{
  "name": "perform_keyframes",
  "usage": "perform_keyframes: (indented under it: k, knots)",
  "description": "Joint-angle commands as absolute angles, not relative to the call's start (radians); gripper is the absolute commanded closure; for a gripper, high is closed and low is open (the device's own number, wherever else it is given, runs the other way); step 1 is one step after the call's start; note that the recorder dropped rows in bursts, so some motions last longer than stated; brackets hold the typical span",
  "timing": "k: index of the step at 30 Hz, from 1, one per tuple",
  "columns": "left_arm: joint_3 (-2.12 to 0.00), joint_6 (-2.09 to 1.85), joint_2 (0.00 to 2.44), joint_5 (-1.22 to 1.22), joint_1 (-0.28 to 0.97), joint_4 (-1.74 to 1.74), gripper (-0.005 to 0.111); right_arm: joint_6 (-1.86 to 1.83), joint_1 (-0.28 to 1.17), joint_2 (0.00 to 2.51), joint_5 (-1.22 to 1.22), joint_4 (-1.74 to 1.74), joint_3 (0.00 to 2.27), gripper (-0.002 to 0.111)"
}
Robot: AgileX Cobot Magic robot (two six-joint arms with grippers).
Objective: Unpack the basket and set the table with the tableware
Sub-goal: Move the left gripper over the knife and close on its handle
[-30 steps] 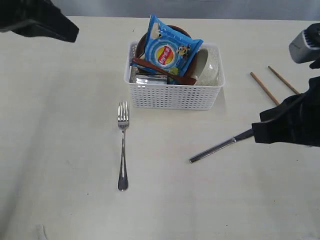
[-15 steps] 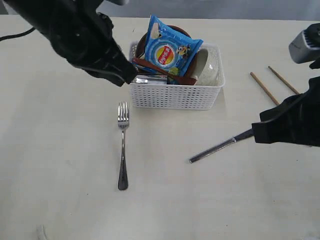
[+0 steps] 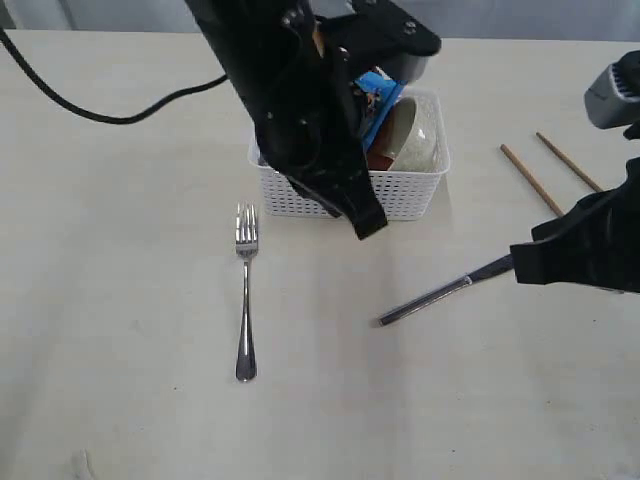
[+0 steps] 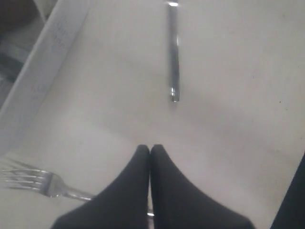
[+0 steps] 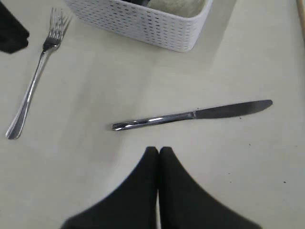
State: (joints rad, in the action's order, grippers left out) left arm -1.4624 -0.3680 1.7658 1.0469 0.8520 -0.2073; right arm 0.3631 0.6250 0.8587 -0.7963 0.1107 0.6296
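**Left arm reaches across the basket front, its clenched hand high over the counter**

The left hand (image 3: 367, 224), fingers pressed together and holding nothing, hangs just in front of the white basket (image 3: 412, 195), whose long axis runs across the exterior view. What is left to unpack lies behind that hand: the cream bowl (image 3: 415, 135) is tipped on its side at the basket's right end, beside the blue chip bag (image 3: 383, 100). The right hand (image 5: 158, 151), likewise clenched and empty, hovers near the knife (image 5: 190, 116), well apart from the basket. The fork (image 3: 245, 290), knife and chopsticks (image 3: 530, 178) already lie on the counter (image 3: 120, 300). The left arm looks nearer for the next pick, though its hand would need to move back over the basket and open.
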Motion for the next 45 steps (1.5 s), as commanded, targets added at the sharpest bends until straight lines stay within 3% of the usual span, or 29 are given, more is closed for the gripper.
perform_keyframes:
  k: [1, 12, 25, 36, 38, 40, 44, 45]
  knots:
    - [-1.473, -0.352, 1.815, 1.010, 0.888, -0.189, 0.106, 0.481, 0.622, 0.851, -0.845, 0.232, 0.627, 0.109]
    - [-1.476, -0.339, 1.924, 0.896, 0.958, -0.189, 0.106, 0.587, 0.622, 0.851, -0.892, 0.323, 0.627, 0.109]
    - [-1.746, -0.209, 2.181, 0.966, 1.042, -0.094, 0.106, 0.774, 0.622, 0.722, -0.978, 0.522, 0.627, 0.109]
    - [-1.815, -0.209, 2.203, 0.969, 1.121, 0.007, 0.106, 0.774, 0.622, 0.722, -0.978, 0.518, 0.627, 0.109]
    - [-1.819, -0.209, 2.203, 0.967, 1.128, 0.014, 0.101, 0.774, 0.622, 0.722, -0.978, 0.518, 0.627, 0.109]
    - [-1.819, -0.211, 2.203, 0.975, 1.128, 0.022, 0.087, 0.774, 0.622, 0.722, -0.978, 0.518, 0.627, 0.109]
    - [-1.819, -0.208, 2.203, 0.973, 1.128, 0.022, 0.043, 0.774, 0.622, 0.722, -0.978, 0.514, 0.627, 0.109]
    - [-1.819, -0.199, 2.204, 0.964, 1.128, 0.022, 0.038, 0.774, 0.622, 0.722, -0.978, 0.514, 0.627, 0.109]
